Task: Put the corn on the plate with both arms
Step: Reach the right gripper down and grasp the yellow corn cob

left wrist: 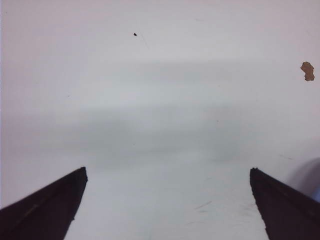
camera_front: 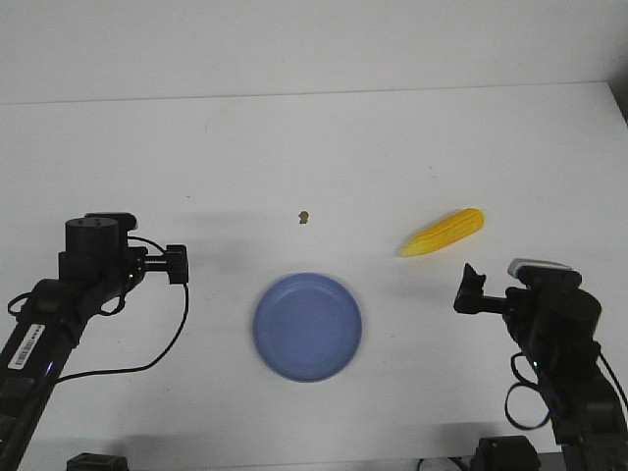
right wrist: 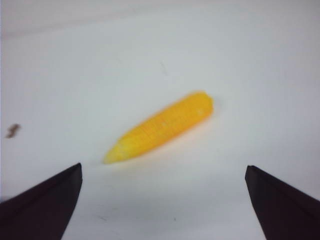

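The yellow corn (camera_front: 444,233) lies on the white table, right of centre, its narrow end pointing toward the plate. It also shows in the right wrist view (right wrist: 160,127), ahead of the jaws. The periwinkle-blue plate (camera_front: 308,327) sits empty at the front centre. My right gripper (camera_front: 471,289) is open and empty, a little in front of the corn and apart from it; in its wrist view (right wrist: 162,172) the jaws stand wide. My left gripper (camera_front: 178,264) is open and empty, left of the plate; its wrist view (left wrist: 167,172) shows bare table between the jaws.
A tiny brown speck (camera_front: 304,216) lies on the table behind the plate; it also shows in the left wrist view (left wrist: 307,71) and the right wrist view (right wrist: 12,130). The table's far edge (camera_front: 314,93) runs across the back.
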Robot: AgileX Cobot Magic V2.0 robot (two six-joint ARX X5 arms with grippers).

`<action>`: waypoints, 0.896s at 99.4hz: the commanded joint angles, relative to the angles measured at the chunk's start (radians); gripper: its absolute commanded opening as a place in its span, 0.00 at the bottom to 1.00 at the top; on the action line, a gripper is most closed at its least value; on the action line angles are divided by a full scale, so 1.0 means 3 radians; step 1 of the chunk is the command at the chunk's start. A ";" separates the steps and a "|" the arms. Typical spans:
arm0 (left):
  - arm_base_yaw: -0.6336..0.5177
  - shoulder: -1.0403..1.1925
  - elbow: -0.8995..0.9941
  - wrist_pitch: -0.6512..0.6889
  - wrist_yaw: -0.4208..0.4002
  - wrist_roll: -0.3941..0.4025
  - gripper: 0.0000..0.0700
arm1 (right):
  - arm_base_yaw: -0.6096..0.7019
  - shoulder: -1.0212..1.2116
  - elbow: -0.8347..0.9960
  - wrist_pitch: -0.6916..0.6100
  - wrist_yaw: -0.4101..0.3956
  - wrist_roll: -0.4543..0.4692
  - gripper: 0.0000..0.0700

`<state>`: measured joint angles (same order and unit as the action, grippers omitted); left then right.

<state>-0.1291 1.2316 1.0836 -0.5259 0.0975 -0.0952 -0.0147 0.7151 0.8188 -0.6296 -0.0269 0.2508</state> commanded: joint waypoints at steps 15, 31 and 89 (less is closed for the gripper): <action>-0.0008 0.0042 0.0031 0.0013 0.0038 0.0015 0.96 | -0.0067 0.0937 0.0313 0.0090 -0.0008 0.0509 1.00; -0.0008 0.0042 0.0031 0.0018 0.0039 0.0014 0.96 | -0.0067 0.1577 0.0577 0.0281 -0.0196 0.0823 1.00; -0.0008 0.0042 0.0031 0.0116 0.0212 -0.0009 0.96 | -0.0061 0.2468 0.1005 0.0374 -0.0081 0.1256 1.00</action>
<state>-0.1291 1.2316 1.0836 -0.5003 0.1574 -0.0956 -0.0338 1.4296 1.1000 -0.5327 -0.0578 0.6033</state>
